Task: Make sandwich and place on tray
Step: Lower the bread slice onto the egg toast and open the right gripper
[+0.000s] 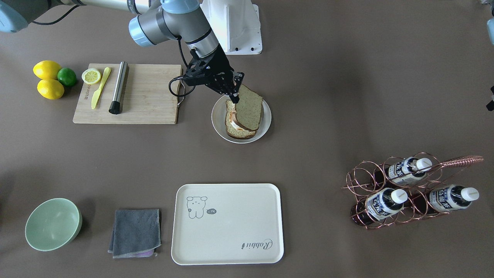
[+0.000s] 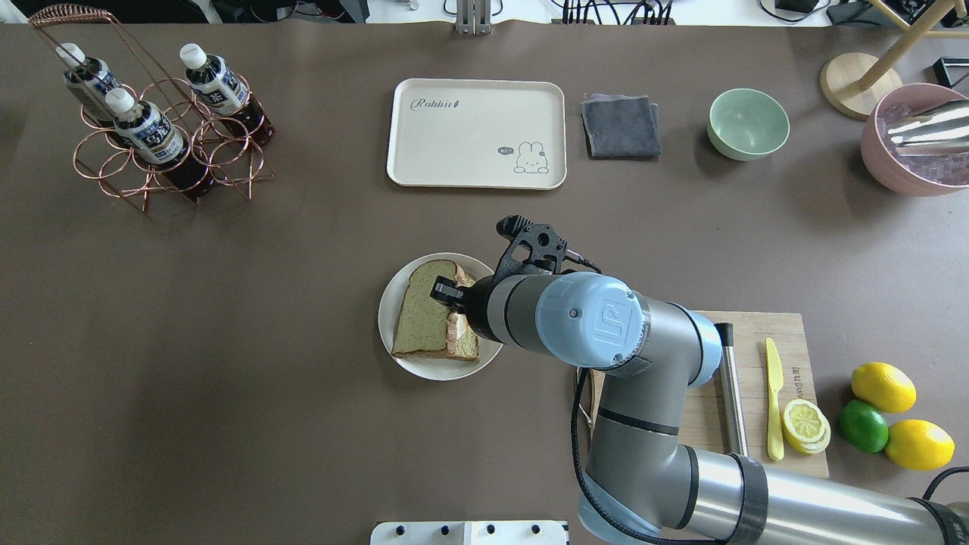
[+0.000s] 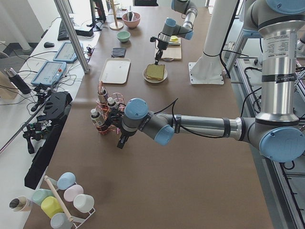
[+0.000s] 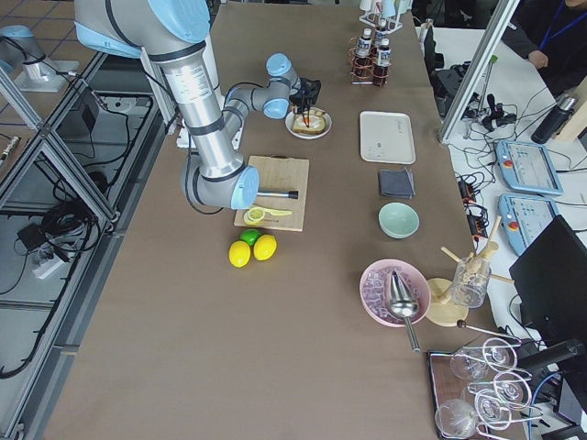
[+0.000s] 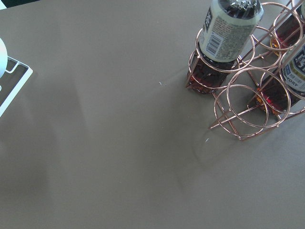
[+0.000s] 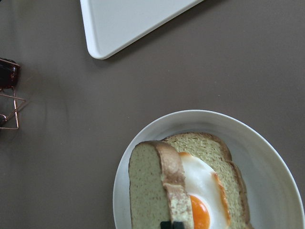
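Brown matting covered the long table [image 1: 332,116]. Near its middle, a round white plate [image 1: 268,124] carried the sandwich parts: a lower square slice of speckled tan bread [image 6: 209,145], a white fried egg with orange yolk [image 6: 202,188], and an upper slice of matching bread [image 1: 249,110] tilted over them. The right gripper [image 1: 234,97] had its fingers pinched on that upper slice's crust edge. The bread looked light and floppy and the egg probably slippery, so pinching only the upper slice by its crust edge seemed wisest. The large cream rectangular plastic tray [image 1: 231,231] lay well apart. The left gripper [image 3: 121,143] hung near a copper wire bottle rack [image 3: 107,119]; its fingers were spread. The wrist view cut off the right fingertips.
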You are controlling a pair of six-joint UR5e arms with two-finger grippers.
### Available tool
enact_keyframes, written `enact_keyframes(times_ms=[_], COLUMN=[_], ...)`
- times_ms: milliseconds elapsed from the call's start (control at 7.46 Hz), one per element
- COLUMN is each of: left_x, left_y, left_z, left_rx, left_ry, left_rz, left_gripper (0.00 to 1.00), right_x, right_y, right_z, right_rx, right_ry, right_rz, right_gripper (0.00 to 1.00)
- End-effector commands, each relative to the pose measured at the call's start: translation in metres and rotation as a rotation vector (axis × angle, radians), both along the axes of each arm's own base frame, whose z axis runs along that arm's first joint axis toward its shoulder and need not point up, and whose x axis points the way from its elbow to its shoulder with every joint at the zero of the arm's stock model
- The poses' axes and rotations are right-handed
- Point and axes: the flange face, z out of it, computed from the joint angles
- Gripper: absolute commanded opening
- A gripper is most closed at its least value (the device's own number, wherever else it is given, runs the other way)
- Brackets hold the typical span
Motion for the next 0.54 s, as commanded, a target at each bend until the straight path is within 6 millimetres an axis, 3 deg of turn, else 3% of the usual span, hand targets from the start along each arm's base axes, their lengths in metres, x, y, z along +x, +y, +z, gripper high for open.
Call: enact_keyframes(times_ms=[0,402], left_x=[0.000,0.000], left_y=[0.000,0.000], left_z=[0.000,0.002], left_rx=[0.002,-0.001], left_ry=[0.000,-0.001], left_rz=[0.001,0.001], left_gripper=[0.98,0.98], right_x=[-0.002,-0.001], right_y=[0.003,0.001], right_z=[0.007,0.018], right_rx=[-0.002,0.035], right_ry=[0.012,0.042], right_rz=[-0.004,-0.019], right_gripper=[0.00,0.00])
